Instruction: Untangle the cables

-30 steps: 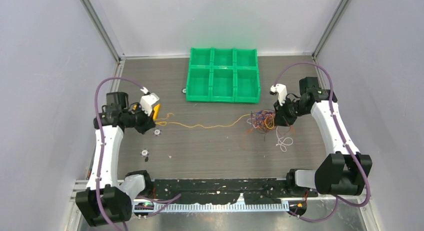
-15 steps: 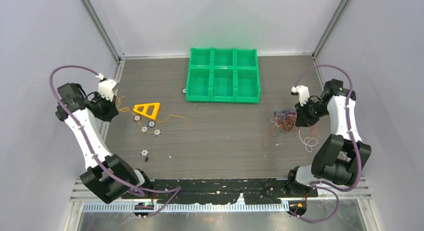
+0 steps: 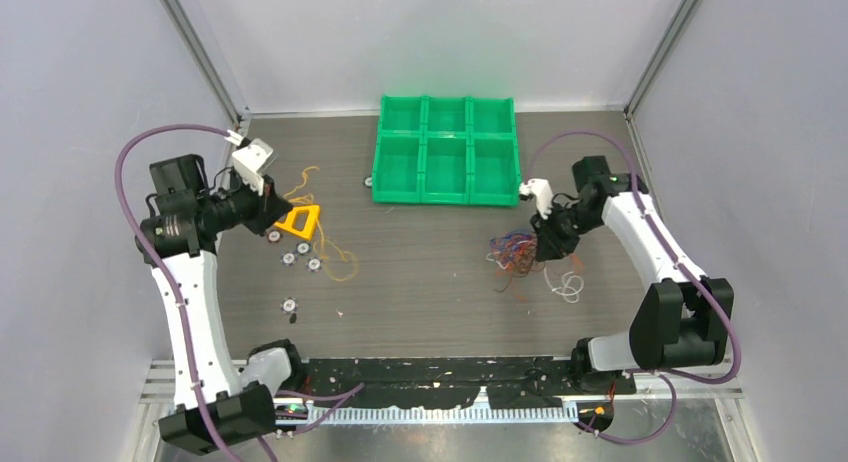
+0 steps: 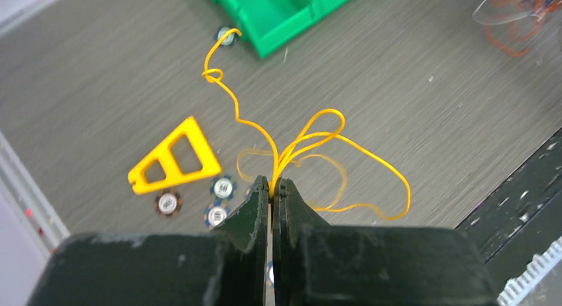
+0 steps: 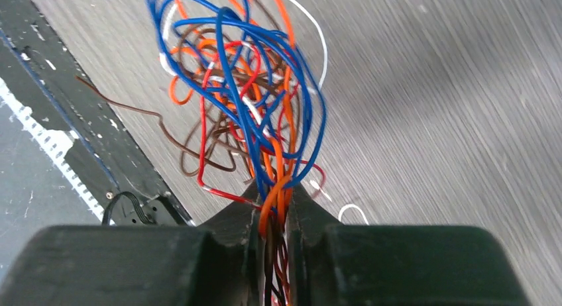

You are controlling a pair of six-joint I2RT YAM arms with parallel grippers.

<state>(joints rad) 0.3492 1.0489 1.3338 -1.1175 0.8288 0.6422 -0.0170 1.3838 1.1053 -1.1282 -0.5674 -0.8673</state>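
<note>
The left tool (image 4: 272, 187) sits at the bottom centre of the left wrist view, its jaws pressed together on a yellow wire (image 4: 330, 111). The wire rises from the tips in loose loops. One strand curls away to the upper left toward the corner of the green bin (image 3: 447, 198), and another sweeps out to the right and back. In the top view this wire lies on the left part of the desk (image 3: 430, 282), well apart from the other wires.

Just left of the tool tips in the wrist view lie a yellow triangle (image 4: 207, 161) and a few small discs (image 4: 223, 185), all flat on the desk.

The right tool (image 5: 272, 216) is at the bottom centre of its own view, its jaws closed on several strands, mostly orange and brown, of the tangle (image 5: 245, 107). Blue, orange, red, brown and white wires bunch up above the tips. In the top view the tangle is right of centre, below the bin's lower right corner. A white wire (image 3: 568, 285) curls on the desk just below the tool.
</note>
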